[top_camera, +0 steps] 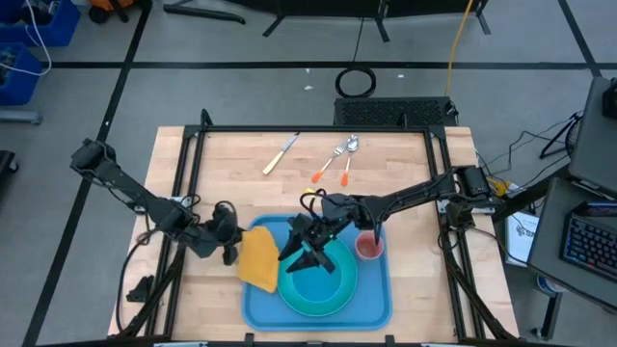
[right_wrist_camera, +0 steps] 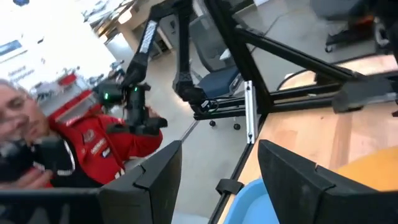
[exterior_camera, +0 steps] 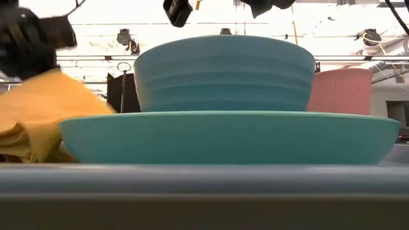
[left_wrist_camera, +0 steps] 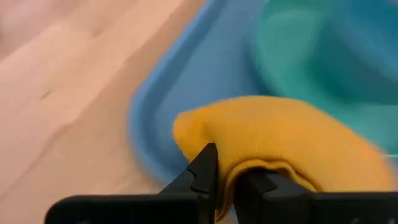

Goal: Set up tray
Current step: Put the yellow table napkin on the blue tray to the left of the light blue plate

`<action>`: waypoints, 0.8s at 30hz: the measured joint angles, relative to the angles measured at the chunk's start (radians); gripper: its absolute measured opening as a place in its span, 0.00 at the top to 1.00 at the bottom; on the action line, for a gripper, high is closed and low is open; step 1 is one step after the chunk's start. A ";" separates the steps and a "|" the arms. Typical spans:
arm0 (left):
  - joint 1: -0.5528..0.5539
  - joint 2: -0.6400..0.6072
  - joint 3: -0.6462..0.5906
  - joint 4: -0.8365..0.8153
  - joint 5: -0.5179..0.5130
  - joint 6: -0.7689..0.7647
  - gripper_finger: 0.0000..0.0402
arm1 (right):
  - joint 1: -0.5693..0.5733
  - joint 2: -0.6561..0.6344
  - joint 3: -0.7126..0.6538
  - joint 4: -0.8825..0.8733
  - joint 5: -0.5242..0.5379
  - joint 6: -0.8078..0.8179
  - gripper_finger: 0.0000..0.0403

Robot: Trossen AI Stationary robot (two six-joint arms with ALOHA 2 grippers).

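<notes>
Both arms matte black, jointed tubular links; left gripper [left_wrist_camera: 225,186] fingers black, angular; right gripper [right_wrist_camera: 219,180] fingers broad, flat, black.

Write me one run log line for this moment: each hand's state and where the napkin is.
left hand: shut on yellow napkin at blue tray left edge | right hand: open, empty, above bowl on plate | cup: on tray

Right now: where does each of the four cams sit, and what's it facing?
High view: overhead, angled down; both arms, large flat blue plastic tray.
Low view: table height, level; round turquoise plate, arm parts above.
Left wrist view: left gripper pinching folded yellow-orange cloth napkin.
Right wrist view: right gripper open, facing the room; a person shows.
Shared: high and left wrist both show napkin on tray edge.
</notes>
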 joint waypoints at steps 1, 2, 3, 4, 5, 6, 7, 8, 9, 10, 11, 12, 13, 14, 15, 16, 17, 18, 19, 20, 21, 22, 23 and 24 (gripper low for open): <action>0.009 0.009 -0.005 -0.017 -0.003 -0.010 0.91 | -0.007 0.000 0.000 -0.001 -0.001 0.027 0.50; 0.015 0.015 -0.012 -0.020 -0.019 0.000 0.91 | -0.015 -0.001 0.000 -0.003 -0.003 0.059 0.50; 0.016 0.021 -0.018 -0.014 -0.032 0.010 0.91 | -0.025 -0.002 0.000 -0.007 -0.013 0.097 0.50; 0.019 0.028 -0.025 0.003 -0.033 0.009 0.91 | -0.041 -0.006 0.000 -0.007 -0.040 0.130 0.50; 0.024 0.036 -0.033 0.015 -0.027 0.003 0.91 | -0.062 -0.011 0.000 -0.008 -0.074 0.161 0.50; 0.030 0.042 -0.042 0.030 -0.017 0.004 0.91 | -0.083 -0.017 0.000 -0.015 -0.104 0.189 0.50; 0.036 0.046 -0.051 0.060 -0.005 0.010 0.91 | -0.108 -0.024 0.000 -0.024 -0.133 0.214 0.50; 0.040 0.051 -0.061 0.101 0.018 0.020 0.91 | -0.134 -0.029 0.000 -0.034 -0.156 0.241 0.51; 0.048 0.058 -0.071 0.138 0.054 0.022 0.91 | -0.160 -0.032 0.000 -0.039 -0.180 0.268 0.51; 0.058 0.066 -0.080 0.161 0.103 0.001 0.91 | -0.186 -0.033 0.000 -0.042 -0.199 0.294 0.52; 0.070 0.071 -0.087 0.169 0.153 -0.022 0.91 | -0.211 -0.033 0.000 -0.044 -0.218 0.309 0.52; 0.078 0.076 -0.089 0.181 0.187 -0.043 0.91 | -0.234 -0.033 0.000 -0.043 -0.234 0.321 0.53; 0.079 0.080 -0.089 0.200 0.204 -0.065 0.91 | -0.255 -0.034 0.000 -0.040 -0.253 0.339 0.53; 0.075 0.080 -0.088 0.222 0.226 -0.075 0.91 | -0.273 -0.034 0.000 -0.029 -0.275 0.360 0.54; 0.071 0.080 -0.087 0.242 0.251 -0.074 0.91 | -0.288 -0.035 0.000 -0.020 -0.293 0.373 0.54; 0.068 0.080 -0.087 0.262 0.269 -0.073 0.91 | -0.301 -0.035 0.000 -0.018 -0.309 0.379 0.55; 0.061 0.080 -0.087 0.290 0.280 -0.070 0.91 | -0.313 -0.035 0.000 -0.017 -0.318 0.377 0.55; 0.053 0.079 -0.087 0.331 0.280 -0.051 0.91 | -0.322 -0.035 0.000 -0.018 -0.322 0.373 0.56; 0.043 0.075 -0.087 0.380 0.269 -0.010 0.91 | -0.331 -0.035 0.000 -0.018 -0.337 0.373 0.56; 0.031 0.072 -0.087 0.435 0.247 0.041 0.91 | -0.338 -0.035 0.000 -0.019 -0.355 0.372 0.57; 0.020 0.072 -0.087 0.488 0.231 0.097 0.91 | -0.345 -0.035 0.000 -0.018 -0.372 0.368 0.57; 0.010 0.072 -0.086 0.530 0.227 0.152 0.91 | -0.350 -0.035 0.000 -0.017 -0.387 0.360 0.57; 0.002 0.072 -0.086 0.561 0.228 0.191 0.91 | -0.354 -0.035 0.000 -0.016 -0.396 0.351 0.57; -0.004 0.072 -0.086 0.585 0.236 0.208 0.91 | -0.356 -0.035 0.000 -0.015 -0.397 0.343 0.57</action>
